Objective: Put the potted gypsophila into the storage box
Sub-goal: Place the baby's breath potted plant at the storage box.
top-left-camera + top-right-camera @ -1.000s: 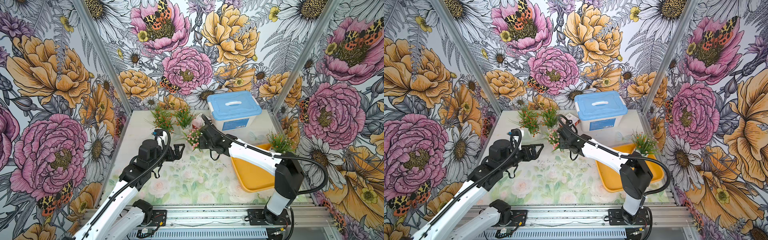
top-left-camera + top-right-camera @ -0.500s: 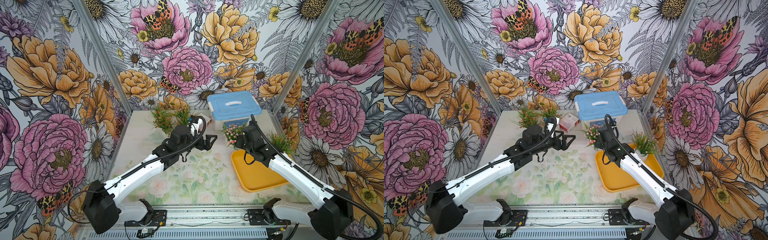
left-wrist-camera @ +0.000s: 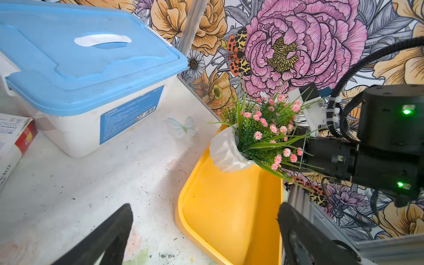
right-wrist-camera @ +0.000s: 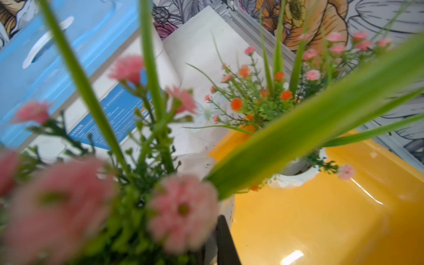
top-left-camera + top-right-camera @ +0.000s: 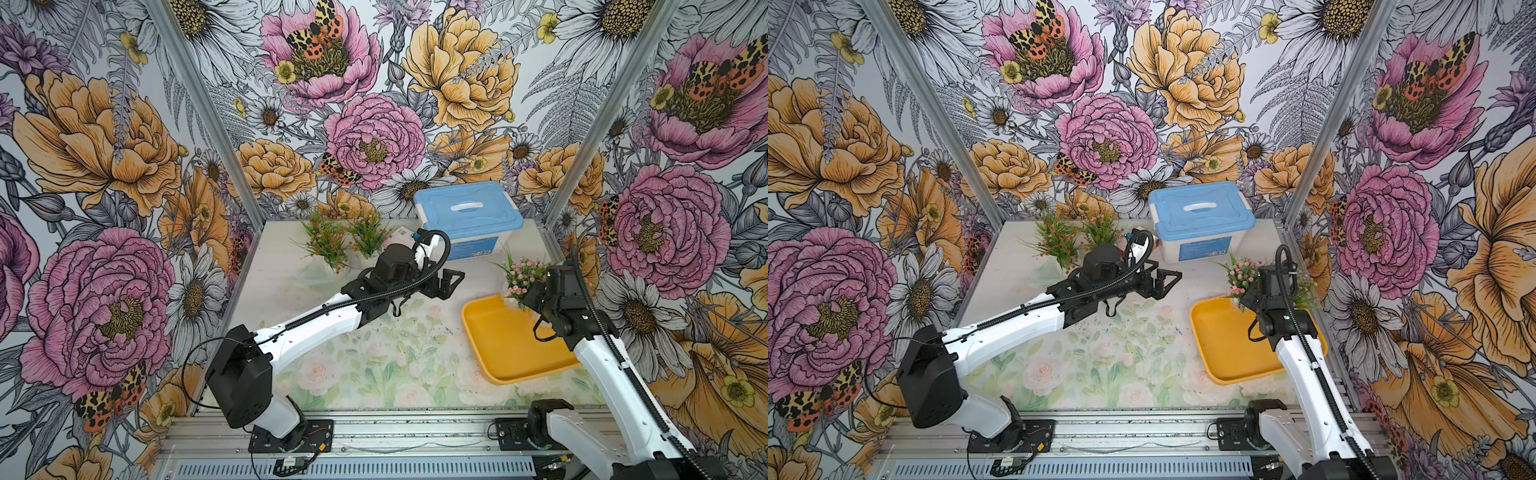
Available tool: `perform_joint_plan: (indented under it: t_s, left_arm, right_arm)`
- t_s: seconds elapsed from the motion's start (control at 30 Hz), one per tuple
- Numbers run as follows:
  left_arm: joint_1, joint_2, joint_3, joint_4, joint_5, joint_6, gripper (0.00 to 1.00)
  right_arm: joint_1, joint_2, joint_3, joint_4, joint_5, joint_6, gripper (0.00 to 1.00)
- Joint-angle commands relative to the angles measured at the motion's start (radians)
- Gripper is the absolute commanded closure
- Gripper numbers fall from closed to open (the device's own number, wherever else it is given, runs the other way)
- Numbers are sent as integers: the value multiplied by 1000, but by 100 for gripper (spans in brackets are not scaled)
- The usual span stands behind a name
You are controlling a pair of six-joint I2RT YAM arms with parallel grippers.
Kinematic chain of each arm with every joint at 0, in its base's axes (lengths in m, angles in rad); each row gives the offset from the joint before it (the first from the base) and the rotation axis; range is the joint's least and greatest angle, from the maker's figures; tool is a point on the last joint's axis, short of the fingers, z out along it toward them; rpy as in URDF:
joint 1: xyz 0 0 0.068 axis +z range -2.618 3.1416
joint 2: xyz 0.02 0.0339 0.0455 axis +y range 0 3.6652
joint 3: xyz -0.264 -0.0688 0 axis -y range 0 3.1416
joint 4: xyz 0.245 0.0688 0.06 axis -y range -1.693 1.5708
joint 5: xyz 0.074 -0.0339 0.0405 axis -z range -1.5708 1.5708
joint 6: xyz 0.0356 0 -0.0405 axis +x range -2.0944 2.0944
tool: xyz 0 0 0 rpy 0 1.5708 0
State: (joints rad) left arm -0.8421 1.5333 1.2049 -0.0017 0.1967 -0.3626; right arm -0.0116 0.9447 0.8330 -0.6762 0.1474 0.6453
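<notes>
Right wrist view, 1 potted gypsophila (image 4: 296, 176) standing inside yellow storage box (image 4: 321, 229)

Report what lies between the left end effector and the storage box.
Only bare tabletop, between left end effector and storage box, in both top views.

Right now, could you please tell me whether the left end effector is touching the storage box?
Apart. In both top views a strip of bare table shows between the open left end effector and the storage box.
</notes>
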Motion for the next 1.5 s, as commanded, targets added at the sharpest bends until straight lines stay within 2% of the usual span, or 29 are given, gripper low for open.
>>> perform_joint_plan:
  t_s: [0.0,0.37,0.77,1.03,1.27,1.47]
  left_arm:
    - [-11,19,37,35,0,12,1]
    - [-12,52,60,32,-23,1,1]
    - [-12,73,94,4,-48,4,1]
    - [-14,74,106,-19,-69,-15,1]
    - [-34,67,119,-65,-134,-49,1]
    - [-53,48,105,-89,-192,-79,1]
  right_arm:
    - [-58,-11,-18,36,-97,-9,100]
    - [-71,102,-70,61,-108,-27,100]
    - [-106,135,-145,154,-116,-27,100]
    - [-152,194,-143,210,-147,-54,100]
    - [-198,253,-118,227,-202,-69,100]
    - [-205,222,-115,225,-232,-59,74]
